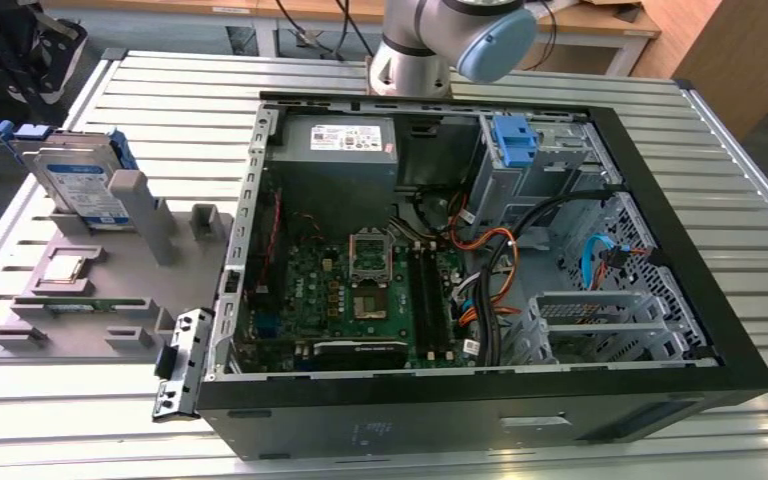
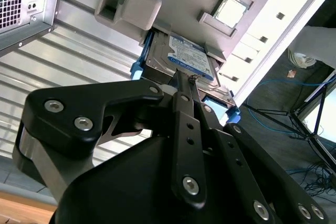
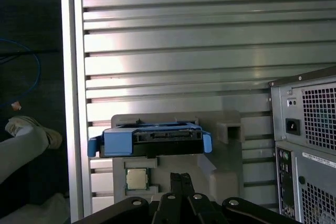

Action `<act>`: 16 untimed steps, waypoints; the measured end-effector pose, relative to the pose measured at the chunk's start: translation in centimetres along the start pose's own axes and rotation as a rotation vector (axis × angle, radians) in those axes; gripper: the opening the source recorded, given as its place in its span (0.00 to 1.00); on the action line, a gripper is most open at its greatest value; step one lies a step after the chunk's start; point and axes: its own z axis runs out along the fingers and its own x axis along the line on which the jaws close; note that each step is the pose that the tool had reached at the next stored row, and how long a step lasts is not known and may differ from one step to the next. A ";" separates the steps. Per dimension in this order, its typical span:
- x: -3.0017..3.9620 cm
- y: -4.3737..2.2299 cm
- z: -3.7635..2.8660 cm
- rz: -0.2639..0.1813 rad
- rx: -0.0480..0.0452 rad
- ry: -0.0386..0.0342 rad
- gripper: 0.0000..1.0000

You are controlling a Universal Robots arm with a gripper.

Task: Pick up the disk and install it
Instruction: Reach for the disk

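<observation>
Gripper (image 2: 186, 77), the black linkage nearest the lens in both wrist views: the two fingers are closed tip against tip and hold nothing. The tips point toward the disk (image 2: 181, 59) and stand clear of it in the first wrist view.

Exterior view, from its left to its right: a grey fixture (image 1: 144, 215) rests on the slatted aluminium table (image 1: 157, 90). The disk stands on edge in the fixture's far slot, label outward, with blue carrier rails along its sides. A CPU chip (image 1: 64, 268) lies flat in a square recess of the same fixture, nearer the camera. Just beside the fixture, the computer case (image 1: 704, 300) lies on its side with the panel off. Inside it are the power supply (image 1: 337, 140) in the far corner, the motherboard (image 1: 357, 290) in front of that, and loose orange and black cables (image 1: 491, 245). A blue bracket (image 1: 515, 140) sits in the far drive bay. The arm (image 1: 444, 40) rises behind the case.
</observation>
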 end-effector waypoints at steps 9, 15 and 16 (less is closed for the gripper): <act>0.05 -0.03 0.66 0.000 -0.0008 0.0000 0.11; 0.36 0.16 1.15 0.000 -0.0013 0.0002 0.11; 0.43 0.23 1.19 0.000 -0.0013 0.0002 0.11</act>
